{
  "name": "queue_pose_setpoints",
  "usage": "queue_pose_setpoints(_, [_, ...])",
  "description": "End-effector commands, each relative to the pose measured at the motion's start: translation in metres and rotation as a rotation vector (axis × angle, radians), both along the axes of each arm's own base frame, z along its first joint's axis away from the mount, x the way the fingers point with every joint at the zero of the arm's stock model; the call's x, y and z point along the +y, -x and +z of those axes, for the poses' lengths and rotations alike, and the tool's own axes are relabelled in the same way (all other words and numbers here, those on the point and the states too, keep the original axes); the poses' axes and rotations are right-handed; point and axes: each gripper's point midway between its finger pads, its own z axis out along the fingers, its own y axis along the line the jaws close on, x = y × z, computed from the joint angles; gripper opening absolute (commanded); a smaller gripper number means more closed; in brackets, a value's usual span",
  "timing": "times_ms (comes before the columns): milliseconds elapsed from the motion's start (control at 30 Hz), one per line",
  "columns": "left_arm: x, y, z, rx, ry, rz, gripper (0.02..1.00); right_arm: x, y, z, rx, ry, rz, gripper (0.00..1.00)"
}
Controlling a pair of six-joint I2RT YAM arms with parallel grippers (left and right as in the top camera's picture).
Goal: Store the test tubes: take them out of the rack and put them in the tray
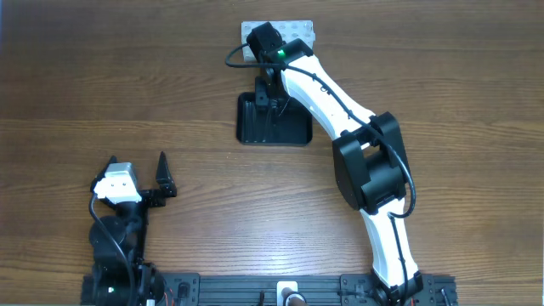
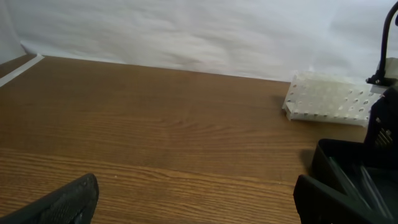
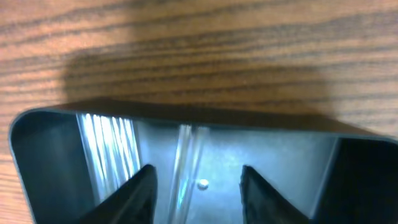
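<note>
The brown wood-grain tabletop [image 1: 442, 76] is carrying 1 black, smooth plastic tray [image 1: 246, 127] with rounded corners and 1 white, box-shaped rack [image 1: 302, 32] dotted with rows of small holes, sitting just beyond the tray. Clear, slender test tubes [image 3: 109, 149] are lying bunched along 1 tray wall, too streaked to count, and 1 more tube [image 3: 186, 155] is lying apart on the floor. The right pincer [image 3: 198, 169] is hanging over the tray, released, straddling that single tube. The left pincer [image 1: 138, 166] is resting near its base, spread apart, grasping nothing.
</note>
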Motion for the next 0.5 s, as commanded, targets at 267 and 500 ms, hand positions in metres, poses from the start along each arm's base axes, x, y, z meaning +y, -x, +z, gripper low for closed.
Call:
queue_pose_setpoints(267, [0.0,0.0,-0.002,0.003,-0.016,-0.007,1.0,-0.007,-0.016,0.114,-0.292,-0.006,0.108,0.711])
queue_pose_setpoints(500, [0.0,0.0,-0.002,0.003,-0.016,-0.007,1.0,-0.049,-0.071,0.198,-0.648,0.099,0.109,0.847])
